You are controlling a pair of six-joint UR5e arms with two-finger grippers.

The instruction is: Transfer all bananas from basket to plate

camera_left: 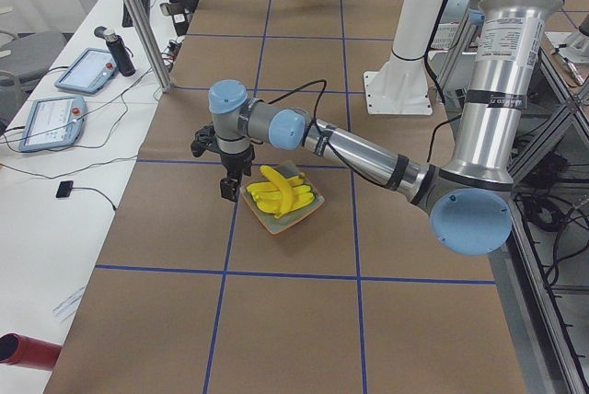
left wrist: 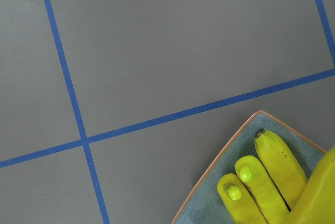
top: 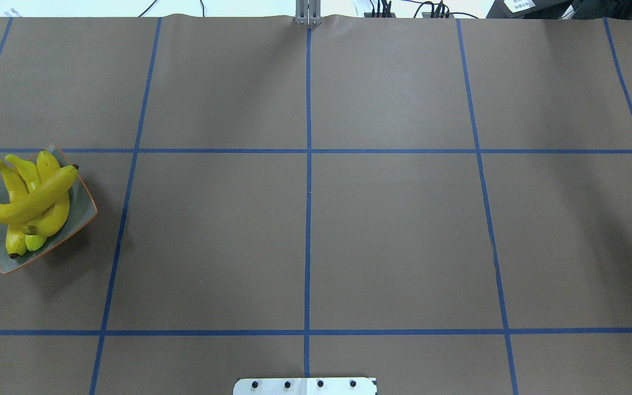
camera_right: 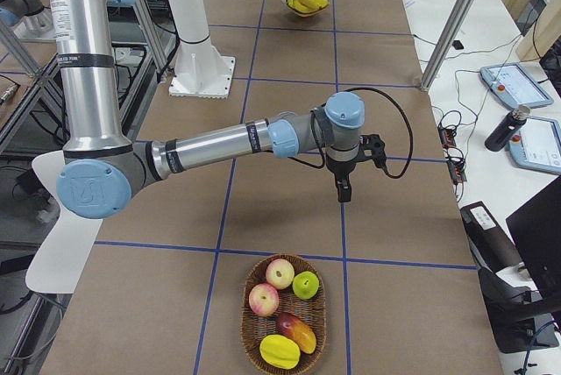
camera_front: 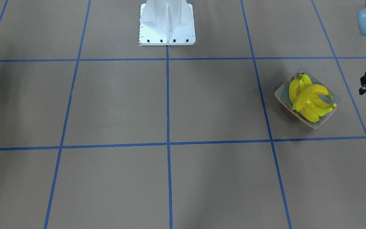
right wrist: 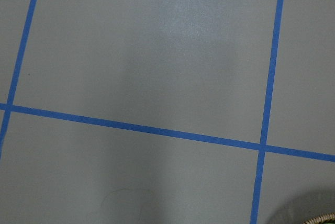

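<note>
Several yellow bananas point(top: 30, 203) lie piled on the grey-green plate point(top: 83, 211) at the table's left end; they also show in the front view as bananas point(camera_front: 310, 98) on the plate point(camera_front: 283, 93). The left wrist view catches banana tips point(left wrist: 267, 182) and a plate corner point(left wrist: 220, 166). The left gripper point(camera_left: 228, 193) hangs just beside the plate, fingers down; it is open. The wicker basket point(camera_right: 250, 331) at the other end holds apples and other fruit. The right gripper point(camera_right: 342, 191) hovers above the table beyond the basket; its state cannot be told.
The white robot base point(camera_front: 167, 24) stands at the middle of the table's robot side. Blue tape lines divide the brown table cover point(top: 393, 230). A side table with tablets point(camera_left: 74, 72) and a metal post point(camera_left: 138, 21) runs along the operators' side.
</note>
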